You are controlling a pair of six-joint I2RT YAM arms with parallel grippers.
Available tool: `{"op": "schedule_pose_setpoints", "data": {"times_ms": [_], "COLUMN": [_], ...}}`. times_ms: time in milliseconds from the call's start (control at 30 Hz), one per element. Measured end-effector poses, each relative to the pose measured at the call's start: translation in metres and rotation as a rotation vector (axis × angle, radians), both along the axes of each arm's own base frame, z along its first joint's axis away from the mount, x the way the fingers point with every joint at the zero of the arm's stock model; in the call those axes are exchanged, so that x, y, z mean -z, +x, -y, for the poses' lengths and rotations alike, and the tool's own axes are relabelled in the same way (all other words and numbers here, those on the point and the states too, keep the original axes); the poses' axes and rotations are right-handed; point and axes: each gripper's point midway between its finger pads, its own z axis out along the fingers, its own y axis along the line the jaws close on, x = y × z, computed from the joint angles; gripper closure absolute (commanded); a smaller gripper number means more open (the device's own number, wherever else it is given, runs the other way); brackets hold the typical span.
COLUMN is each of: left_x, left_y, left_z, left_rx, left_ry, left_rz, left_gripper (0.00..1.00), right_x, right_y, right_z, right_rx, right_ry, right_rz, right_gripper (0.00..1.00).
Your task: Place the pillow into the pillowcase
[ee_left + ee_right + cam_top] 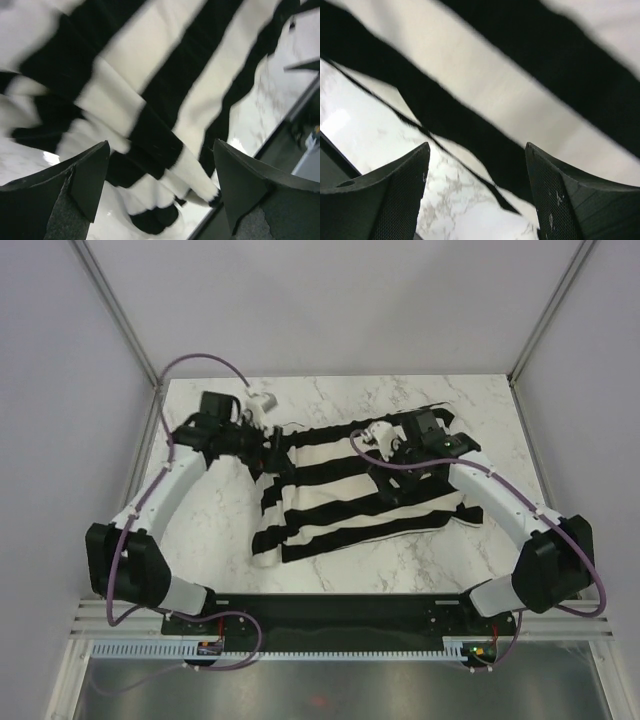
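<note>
The black-and-white striped pillowcase (340,512) lies rumpled across the middle of the marble table (400,400). No cream pillow shows in any view. My left gripper (274,458) is open over the pillowcase's left end; the left wrist view shows its jaws wide apart (160,150) above bunched, folded stripes (150,75), holding nothing. My right gripper (392,480) is open over the right half of the pillowcase; the right wrist view shows its jaws apart (476,150) above the fabric's edge (520,100) and bare marble (455,200).
Grey walls and metal frame posts (130,335) close in the table's back and sides. The black base plate (340,610) with both arm bases runs along the near edge. Purple cables (205,360) loop off both arms.
</note>
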Motion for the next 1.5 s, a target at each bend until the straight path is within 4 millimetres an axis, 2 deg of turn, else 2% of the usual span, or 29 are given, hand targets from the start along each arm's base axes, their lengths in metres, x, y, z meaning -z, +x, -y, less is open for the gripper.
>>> {"op": "schedule_pose_setpoints", "data": {"times_ms": [100,167,200,233,300,367,433,533,600,633,700,800,833,900,933,967,1067,1133,1167,1300,1500], "left_x": [0.05,0.081,0.095,0.112,0.134,0.147,0.147,0.124,0.1,0.086,0.059,0.031,0.028,0.035,0.045,0.055,0.104,0.129,0.136,0.149,0.173], "left_y": [-0.066,-0.098,-0.107,-0.108,-0.094,-0.064,-0.021,0.047,0.071,0.076,0.072,0.036,0.024,-0.004,-0.016,-0.024,-0.052,-0.063,-0.064,-0.056,-0.039], "left_z": [0.047,0.065,0.068,0.066,0.057,0.048,0.039,0.011,-0.013,-0.026,-0.046,-0.067,-0.072,-0.081,-0.084,-0.086,-0.087,-0.087,-0.087,-0.084,-0.071], "left_rx": [0.182,0.267,0.285,0.28,0.234,0.166,0.091,-0.018,-0.064,-0.084,-0.095,-0.066,-0.05,0.005,0.041,0.074,0.209,0.268,0.286,0.338,0.407], "left_ry": [0.123,0.191,0.224,0.264,0.306,0.306,0.27,0.22,0.215,0.216,0.232,0.273,0.293,0.345,0.368,0.377,0.393,0.391,0.391,0.39,0.446], "left_rz": [-0.108,-0.192,-0.229,-0.273,-0.334,-0.413,-0.444,-0.341,-0.24,-0.19,-0.095,0.018,0.05,0.099,0.1,0.103,0.032,-0.019,-0.03,-0.006,0.054], "left_gripper": [0.1,0.14,0.15,0.17,0.2,0.22,0.19,0.07,0.02,0.0,0.0,0.0,0.0,0.0,0.0,0.0,0.0,0.0,0.0,0.0,0.0], "right_x": [0.049,0.08,0.09,0.098,0.111,0.123,0.135,0.136,0.121,0.11,0.084,0.043,0.033,0.032,0.037,0.051,0.099,0.121,0.126,0.141,0.139], "right_y": [-0.028,-0.044,-0.05,-0.053,-0.055,-0.05,-0.04,-0.009,0.009,0.017,0.028,0.024,0.015,-0.009,-0.016,-0.026,-0.048,-0.051,-0.047,-0.019,0.04], "right_z": [0.027,0.055,0.067,0.075,0.082,0.081,0.075,0.064,0.067,0.073,0.094,0.15,0.174,0.218,0.231,0.242,0.252,0.254,0.254,0.253,0.245], "right_rx": [-0.028,-0.01,0.0,0.008,0.02,0.029,0.04,0.067,0.088,0.1,0.135,0.231,0.266,0.313,0.333,0.321,0.241,0.195,0.182,0.139,0.112], "right_ry": [-0.14,-0.228,-0.26,-0.285,-0.313,-0.323,-0.327,-0.308,-0.293,-0.292,-0.293,-0.324,-0.351,-0.433,-0.457,-0.483,-0.509,-0.493,-0.485,-0.443,-0.362], "right_rz": [-0.089,-0.156,-0.182,-0.2,-0.227,-0.253,-0.288,-0.266,-0.209,-0.17,-0.081,0.078,0.123,0.172,0.163,0.141,0.008,-0.048,-0.047,0.016,0.14], "right_gripper": [0.19,0.19,0.19,0.19,0.19,0.2,0.2,0.17,0.13,0.11,0.05,0.02,0.02,0.02,0.02,0.02,0.02,0.02,0.02,0.02,0.02]}}
